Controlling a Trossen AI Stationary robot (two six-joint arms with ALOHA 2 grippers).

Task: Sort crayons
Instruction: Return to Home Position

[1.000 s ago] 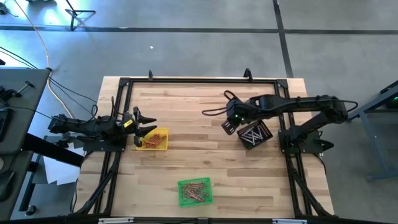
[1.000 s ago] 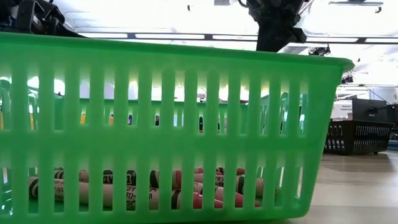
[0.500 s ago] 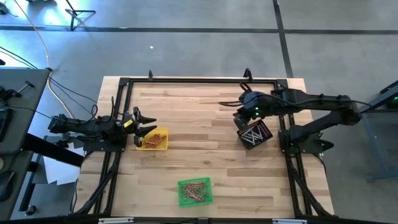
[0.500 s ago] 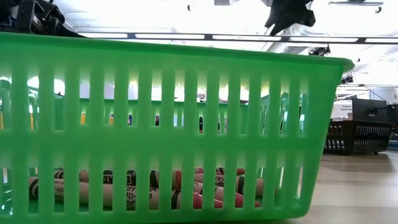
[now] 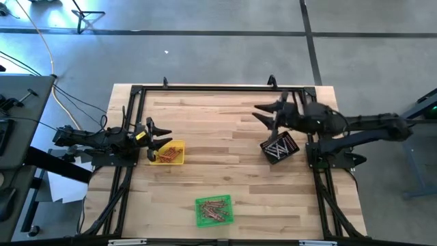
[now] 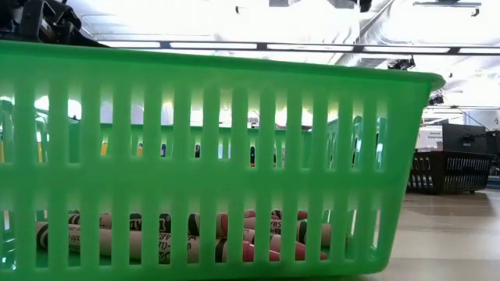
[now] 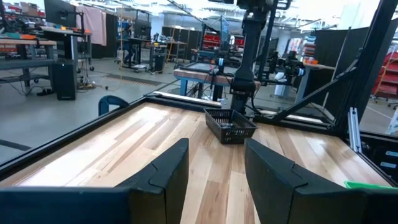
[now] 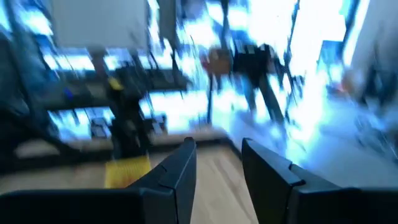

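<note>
Fingers of your right gripper spread empty beside black tray; left gripper, also spread empty, sits nearer the crayons.

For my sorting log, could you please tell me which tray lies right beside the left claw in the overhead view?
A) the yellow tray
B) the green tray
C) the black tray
A: the yellow tray lies right beside the left claw, while the green tray sits at the table's near edge and the black tray is across the table by the right claw.
</note>
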